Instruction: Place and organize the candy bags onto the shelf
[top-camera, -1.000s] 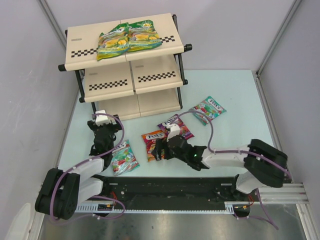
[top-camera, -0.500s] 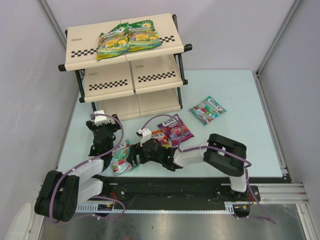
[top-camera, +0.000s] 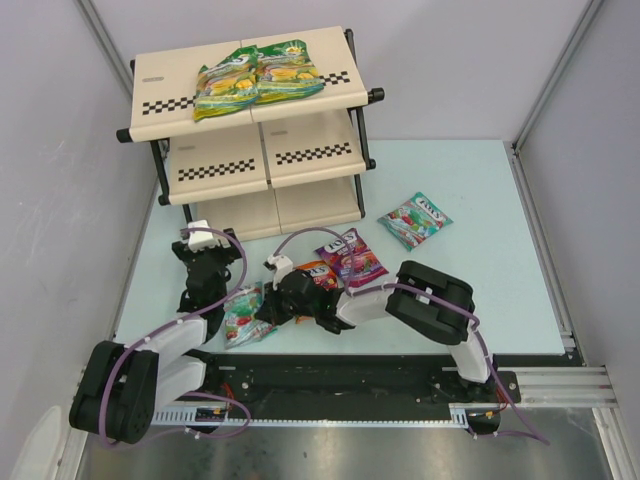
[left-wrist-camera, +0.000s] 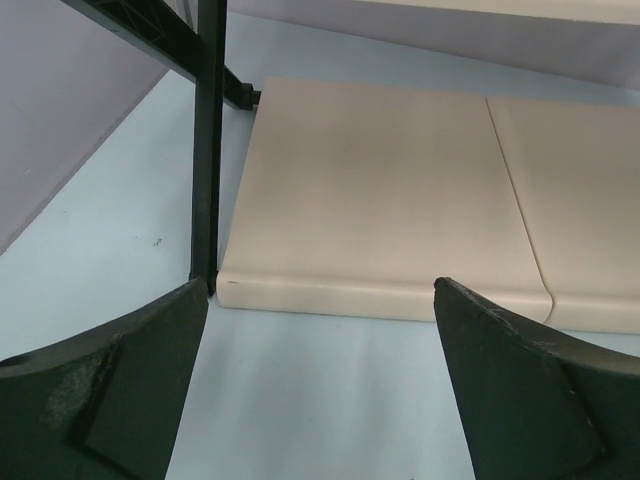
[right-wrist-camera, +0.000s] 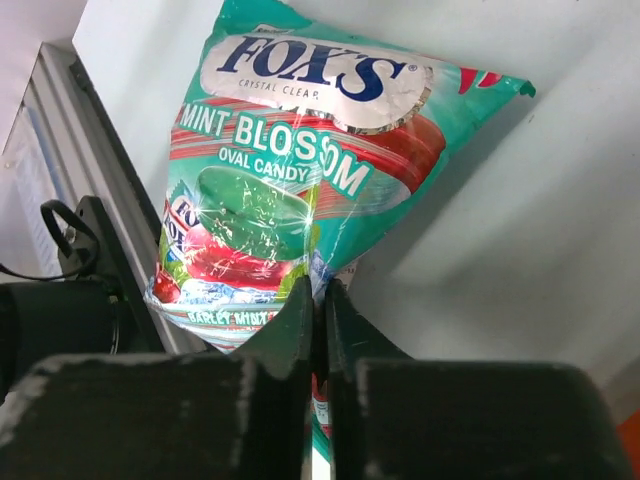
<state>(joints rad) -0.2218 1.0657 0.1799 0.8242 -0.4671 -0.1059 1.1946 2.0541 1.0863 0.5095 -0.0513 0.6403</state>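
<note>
Right gripper (right-wrist-camera: 320, 295) has swung left and pinches the teal bag (right-wrist-camera: 290, 180); the shelf (top-camera: 215, 150) lies far beyond it. Left gripper (left-wrist-camera: 320, 300), nearer the shelf, is wide.

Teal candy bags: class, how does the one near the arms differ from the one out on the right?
The near teal bag is pinched at its edge by the right gripper; the far teal bag lies free, touched by nothing. The near one sits beside the left arm, the far one away from both arms. Both are glossy teal pouches, neither on the shelf.
</note>
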